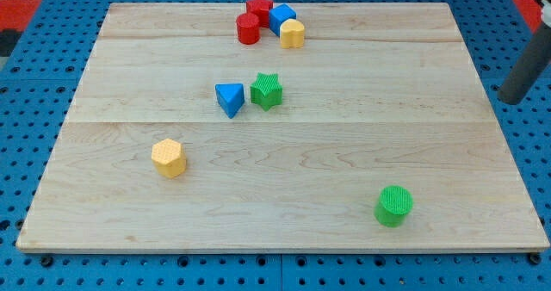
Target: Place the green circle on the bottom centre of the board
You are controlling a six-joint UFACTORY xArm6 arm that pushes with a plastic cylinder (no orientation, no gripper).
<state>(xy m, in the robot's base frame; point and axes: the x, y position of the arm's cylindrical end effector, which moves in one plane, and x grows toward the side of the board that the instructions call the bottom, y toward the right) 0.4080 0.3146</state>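
Observation:
The green circle [394, 205] is a short green cylinder standing on the wooden board [284, 231] at the view's bottom right. My rod shows as a dark bar at the view's right edge, and my tip [510, 97] ends just off the board's right edge. The tip is far up and to the right of the green circle and touches no block.
A blue triangle [229, 98] and a green star [267, 90] sit side by side near the middle. A yellow hexagon [169, 157] lies at the left. At the top centre a red cylinder [248, 28], a red star [259, 7], a blue block [281, 17] and a yellow block [293, 34] cluster.

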